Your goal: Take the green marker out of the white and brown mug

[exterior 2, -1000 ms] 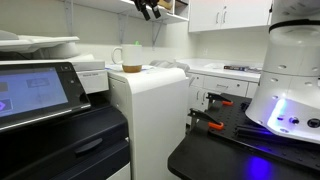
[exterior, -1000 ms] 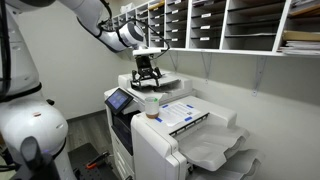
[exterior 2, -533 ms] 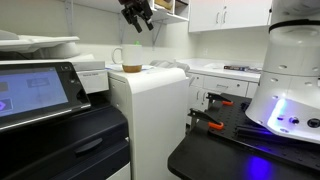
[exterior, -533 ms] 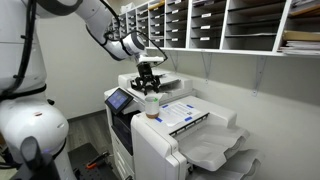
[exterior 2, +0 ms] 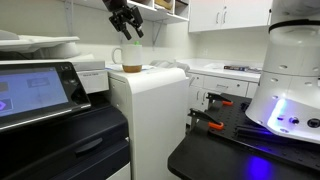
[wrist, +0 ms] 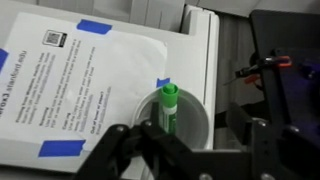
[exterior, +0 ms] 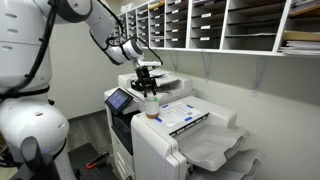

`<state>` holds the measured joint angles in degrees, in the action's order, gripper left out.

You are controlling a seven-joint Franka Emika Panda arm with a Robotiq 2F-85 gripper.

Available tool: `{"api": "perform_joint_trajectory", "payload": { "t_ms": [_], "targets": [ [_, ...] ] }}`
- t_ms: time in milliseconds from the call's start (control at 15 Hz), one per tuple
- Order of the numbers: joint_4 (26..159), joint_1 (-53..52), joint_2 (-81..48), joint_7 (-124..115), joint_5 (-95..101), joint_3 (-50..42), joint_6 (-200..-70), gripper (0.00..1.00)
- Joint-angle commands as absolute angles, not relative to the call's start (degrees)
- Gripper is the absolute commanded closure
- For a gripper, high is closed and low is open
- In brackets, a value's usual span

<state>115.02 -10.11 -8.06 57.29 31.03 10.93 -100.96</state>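
From where I stand, the black two-fingered end effector [exterior 2: 127, 24] hangs in the air directly above the mug, clear of it. In the wrist view its fingers [wrist: 116, 146] stand wide apart, one on each side of the cup's mouth, with nothing gripped between them. In an exterior view the end effector [exterior: 146, 79] points down just over the cup.

The short green marker [wrist: 170, 104] stands upright inside the small white and brown mug [wrist: 197, 118]. Its capped end rises just past the rim, between the two fingers as the wrist camera sees it. In both exterior views the marker can just be made out. The mug [exterior 2: 131, 60] shows a white body and a brown band at its base, and it sits on the worktop [exterior 2: 150, 73], which is the flat top of a large white office copier [exterior: 160, 145].

Just beside the mug lies a printed white paper sheet [wrist: 70, 80], fastened down with strips of blue tape [wrist: 95, 27]. The copier's tilted touchscreen panel [exterior: 120, 99] is near the mug, on the front edge. Behind the copier, wall-mounted white pigeonhole shelves [exterior: 220, 25] hold stacks of paper.
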Motion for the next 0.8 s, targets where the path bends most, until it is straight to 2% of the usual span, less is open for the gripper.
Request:
{"api": "perform_joint_trajectory", "payload": {
  "t_ms": [0, 67, 133, 200, 333, 600, 733],
  "targets": [
    [113.8, -10.0, -9.9, 59.5, 32.8, 11.3, -102.2, 0.36],
    [113.7, -10.0, -10.2, 59.4, 33.1, 11.3, -102.4, 0.37],
    [113.8, -10.0, -10.5, 59.4, 33.4, 11.3, -102.5, 0.53],
    [113.9, -9.9, -10.8, 59.9, 33.6, 11.3, -102.7, 0.51],
    [113.9, -9.9, -11.5, 59.6, 34.0, 11.3, -102.8, 0.63],
    [114.2, -10.0, -12.4, 59.0, 35.2, 11.3, -103.0, 0.54],
    [114.4, -10.0, -12.7, 58.9, 36.0, 11.2, -103.1, 0.56]
  ]
}}
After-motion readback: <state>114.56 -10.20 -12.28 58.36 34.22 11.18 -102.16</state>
